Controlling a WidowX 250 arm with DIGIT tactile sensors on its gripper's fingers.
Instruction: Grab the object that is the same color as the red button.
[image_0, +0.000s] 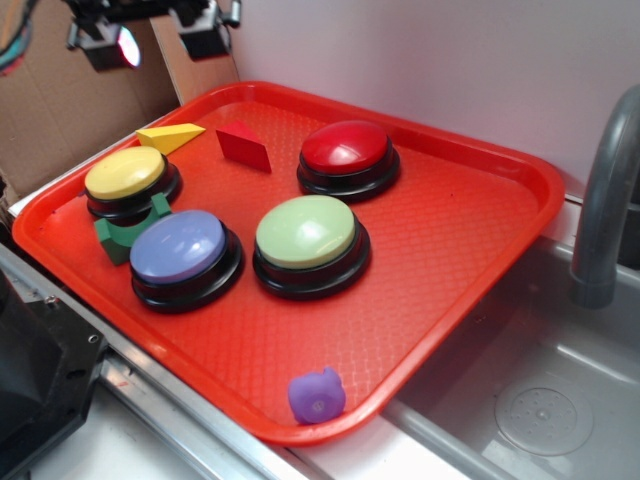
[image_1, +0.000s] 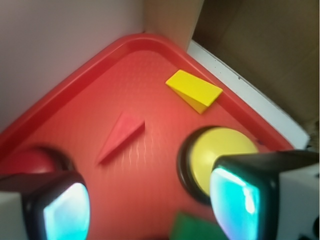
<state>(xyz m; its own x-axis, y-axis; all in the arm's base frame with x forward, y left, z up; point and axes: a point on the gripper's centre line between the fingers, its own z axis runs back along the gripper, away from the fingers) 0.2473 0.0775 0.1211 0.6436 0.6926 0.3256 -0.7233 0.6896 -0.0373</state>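
The small red wedge block (image_0: 245, 146) (image_1: 120, 137) lies flat on the red tray (image_0: 470, 220) near its back left, between the yellow wedge (image_0: 171, 136) and the red button (image_0: 347, 152). The red button shows only as a dark-red edge at the wrist view's left (image_1: 22, 162). My gripper (image_0: 160, 40) (image_1: 150, 202) hangs high above the tray's back left corner. It is open, with nothing between its fingers. In the wrist view the red wedge sits ahead of the gap, slightly left.
On the tray also stand a yellow button (image_0: 127, 177) (image_1: 220, 155), a blue-purple button (image_0: 182, 250) and a green button (image_0: 307, 236). A green block (image_0: 125, 232) (image_1: 192, 227) lies by the yellow button. A purple toy (image_0: 317, 395) rests at the front rim. A sink (image_0: 540, 400) and faucet (image_0: 605, 190) are on the right.
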